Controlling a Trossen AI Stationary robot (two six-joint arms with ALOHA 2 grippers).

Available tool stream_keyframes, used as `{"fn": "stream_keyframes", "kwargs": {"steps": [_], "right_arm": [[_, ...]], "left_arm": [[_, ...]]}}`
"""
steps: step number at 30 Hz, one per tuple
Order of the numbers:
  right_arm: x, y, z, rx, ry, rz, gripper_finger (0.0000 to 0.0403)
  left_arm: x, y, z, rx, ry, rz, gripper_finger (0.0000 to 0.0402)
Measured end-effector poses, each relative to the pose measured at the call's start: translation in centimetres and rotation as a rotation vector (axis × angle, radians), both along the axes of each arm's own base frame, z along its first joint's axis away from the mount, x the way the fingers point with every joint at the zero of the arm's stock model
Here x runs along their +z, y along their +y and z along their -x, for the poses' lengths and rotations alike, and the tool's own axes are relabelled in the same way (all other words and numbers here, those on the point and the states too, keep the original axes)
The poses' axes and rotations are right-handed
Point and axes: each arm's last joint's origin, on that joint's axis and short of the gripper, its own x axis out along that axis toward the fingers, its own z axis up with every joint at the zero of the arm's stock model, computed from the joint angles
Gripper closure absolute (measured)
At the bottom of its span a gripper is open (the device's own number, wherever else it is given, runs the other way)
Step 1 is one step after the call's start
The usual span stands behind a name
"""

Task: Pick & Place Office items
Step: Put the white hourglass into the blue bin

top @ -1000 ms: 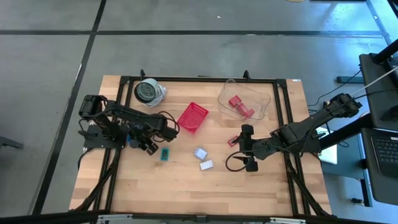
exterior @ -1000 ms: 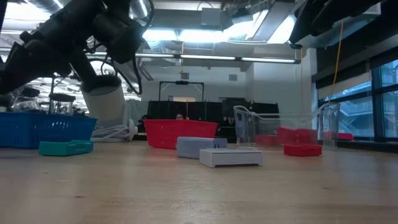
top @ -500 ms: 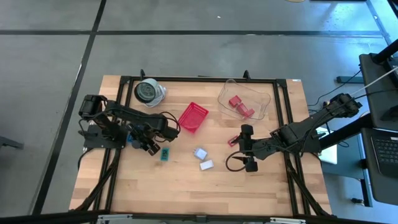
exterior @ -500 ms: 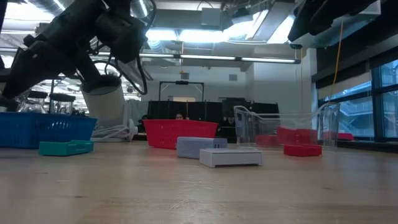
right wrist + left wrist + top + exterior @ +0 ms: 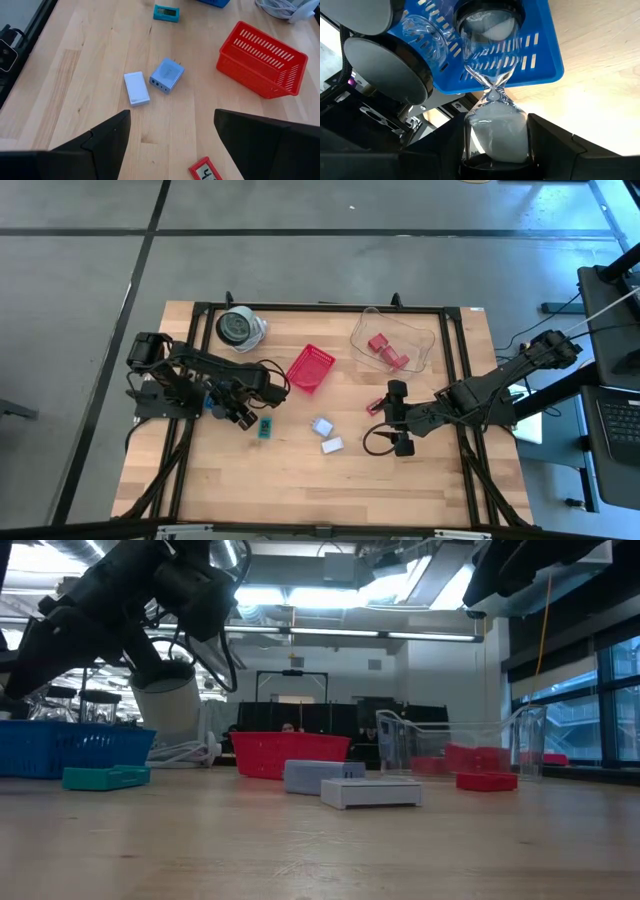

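Note:
My left gripper (image 5: 495,150) (image 5: 238,414) is shut on a clear hourglass (image 5: 492,90) with white sand and black end caps, held over the blue tray (image 5: 542,65) (image 5: 209,402). Whether its far cap rests in the tray, I cannot tell. On the wood lie a teal piece (image 5: 266,427) (image 5: 165,12), a pale-blue plug block (image 5: 322,425) (image 5: 166,76) and a white rectangle (image 5: 332,445) (image 5: 136,88). My right gripper (image 5: 392,420) (image 5: 172,114) hangs open right of them, touching nothing. A small red block (image 5: 376,408) (image 5: 206,170) lies just below it. My left gripper pinches the hourglass between its two fingers (image 5: 547,140), at the sand-filled bulb (image 5: 495,131) next to the near black cap. The hourglass points straight away from the fingers, with its other bulb (image 5: 487,27) over the blue tray.
A red mesh basket (image 5: 309,367) (image 5: 262,57) stands tilted mid-table. A clear bin (image 5: 393,340) at the far right holds red blocks. A white and black cylinder (image 5: 240,327) lies at the far left. Other glass pieces with grey round ends (image 5: 385,70) are in the blue tray.
My left arm has shifted a little in the low view, carrying the hourglass, then held still. The things on the table have not moved.

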Motion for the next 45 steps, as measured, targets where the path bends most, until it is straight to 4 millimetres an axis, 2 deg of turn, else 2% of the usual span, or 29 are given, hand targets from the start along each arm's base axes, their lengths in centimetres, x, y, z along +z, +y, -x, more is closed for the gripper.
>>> {"fn": "stream_keyframes", "kwargs": {"steps": [15,20,45], "right_arm": [[0.0,0.01,0.0,0.001,0.0,0.0,0.0112],[0.0,0.0,0.0,0.0,0.0,0.0,0.0112],[0.0,0.0,0.0,0.002,0.0,0.002,0.0112]], "left_arm": [[0.0,0.03,0.0,-0.004,0.0,-0.009,0.0176],[0.01,0.2,0.05,0.0,0.007,-0.072,0.0175],[0.01,0.35,0.02,-0.027,0.001,-0.105,0.0175]]}}
